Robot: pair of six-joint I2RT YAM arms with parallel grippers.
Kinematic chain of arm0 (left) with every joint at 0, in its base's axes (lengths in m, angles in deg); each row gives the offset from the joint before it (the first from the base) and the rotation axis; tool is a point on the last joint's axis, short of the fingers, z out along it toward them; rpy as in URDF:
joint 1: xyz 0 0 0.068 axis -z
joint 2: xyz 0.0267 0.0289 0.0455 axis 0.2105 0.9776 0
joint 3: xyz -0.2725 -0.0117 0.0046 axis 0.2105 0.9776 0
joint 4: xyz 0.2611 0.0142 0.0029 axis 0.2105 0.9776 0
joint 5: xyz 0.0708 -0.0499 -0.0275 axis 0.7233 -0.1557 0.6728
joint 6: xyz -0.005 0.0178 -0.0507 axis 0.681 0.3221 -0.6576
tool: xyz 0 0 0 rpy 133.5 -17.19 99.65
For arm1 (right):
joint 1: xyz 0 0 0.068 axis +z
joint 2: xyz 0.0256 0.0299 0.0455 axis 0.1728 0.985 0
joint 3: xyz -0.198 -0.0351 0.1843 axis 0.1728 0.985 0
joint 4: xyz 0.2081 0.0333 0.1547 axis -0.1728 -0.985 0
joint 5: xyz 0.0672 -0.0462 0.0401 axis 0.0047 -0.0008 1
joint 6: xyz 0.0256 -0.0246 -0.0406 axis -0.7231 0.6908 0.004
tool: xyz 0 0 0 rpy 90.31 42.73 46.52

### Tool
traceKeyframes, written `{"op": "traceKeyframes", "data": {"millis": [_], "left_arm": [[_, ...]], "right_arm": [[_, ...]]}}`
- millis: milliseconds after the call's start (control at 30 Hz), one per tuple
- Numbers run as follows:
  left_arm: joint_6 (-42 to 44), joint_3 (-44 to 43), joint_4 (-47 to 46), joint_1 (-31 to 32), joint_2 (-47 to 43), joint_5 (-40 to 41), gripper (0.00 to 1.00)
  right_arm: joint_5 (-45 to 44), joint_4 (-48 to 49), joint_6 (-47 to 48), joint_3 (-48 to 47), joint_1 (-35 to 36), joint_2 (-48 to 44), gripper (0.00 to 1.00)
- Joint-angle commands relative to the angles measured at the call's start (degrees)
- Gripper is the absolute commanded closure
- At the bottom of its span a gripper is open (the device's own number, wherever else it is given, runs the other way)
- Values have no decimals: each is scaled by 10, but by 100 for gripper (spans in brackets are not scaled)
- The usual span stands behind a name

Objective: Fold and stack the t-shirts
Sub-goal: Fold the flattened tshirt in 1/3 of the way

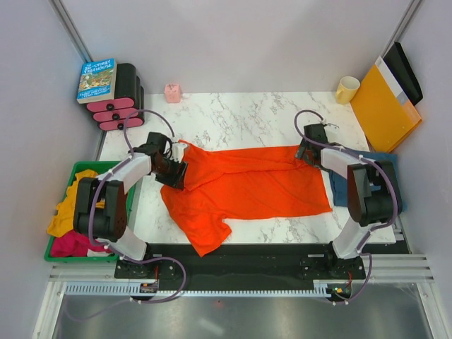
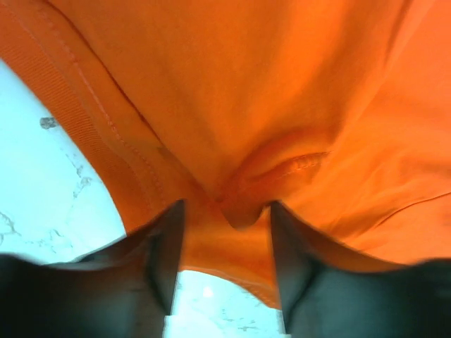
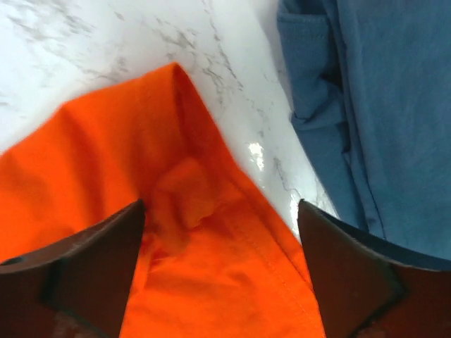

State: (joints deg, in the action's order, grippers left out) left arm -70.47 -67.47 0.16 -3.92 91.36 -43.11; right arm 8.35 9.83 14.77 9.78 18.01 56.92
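Presently two t-shirts counted on the table (image 1: 240, 113). The orange t-shirt (image 1: 247, 185) is spread at centre. The blue t-shirt (image 1: 340, 189) lies at its 3 o'clock, largely hidden beneath the right arm (image 1: 357, 173). Left gripper (image 1: 174, 169) is at the orange t-shirt's 9 o'clock edge, jaws partly apart about a cloth pucker. Right gripper (image 1: 305, 151) is at its 2 o'clock corner, jaws wide, nothing clamped.

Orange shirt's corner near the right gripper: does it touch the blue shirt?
Apart: right wrist view shows bare marble between orange shirt corner and blue shirt.

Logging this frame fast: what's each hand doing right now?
Left hand: open, straddling a pucker in the orange shirt.
Right hand: open wide over the shirt's corner.
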Motion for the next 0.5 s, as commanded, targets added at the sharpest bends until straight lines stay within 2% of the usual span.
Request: {"op": "traceKeyframes", "data": {"millis": [0, 33, 167, 233, 267, 300, 333, 367, 400, 433, 467], "left_arm": [[-4, -8, -29, -1, -68, -26, 32], [-9, -11, -35, -1, -76, -24, 26], [-42, -49, -60, -1, -67, -26, 26], [-52, -69, -61, -1, -46, -32, 32], [-60, -89, -61, -1, -17, -35, 35], [-65, -98, -61, -1, -3, -36, 39], [-69, -117, -60, -1, 13, -38, 48], [-72, -126, -58, -1, 27, -39, 52], [-71, -133, -56, -1, 58, -32, 57], [-72, -151, -53, 0, 73, -29, 68], [-68, -159, -52, 0, 85, -26, 73]], "right_arm": [[27, 59, 33, -19, 13, -58, 2], [27, 59, 38, -27, 17, -61, 2], [38, 53, 53, -56, 35, -55, 3], [37, 51, 51, -57, 39, -41, 15], [39, 49, 50, -58, 42, -34, 23], [41, 42, 45, -59, 43, -18, 51], [48, 40, 42, -60, 46, -11, 62], [51, 41, 39, -59, 50, -5, 71], [52, 40, 35, -59, 53, 9, 86], [53, 41, 33, -61, 56, 18, 90], [58, 41, 32, -66, 57, 28, 92]]}}
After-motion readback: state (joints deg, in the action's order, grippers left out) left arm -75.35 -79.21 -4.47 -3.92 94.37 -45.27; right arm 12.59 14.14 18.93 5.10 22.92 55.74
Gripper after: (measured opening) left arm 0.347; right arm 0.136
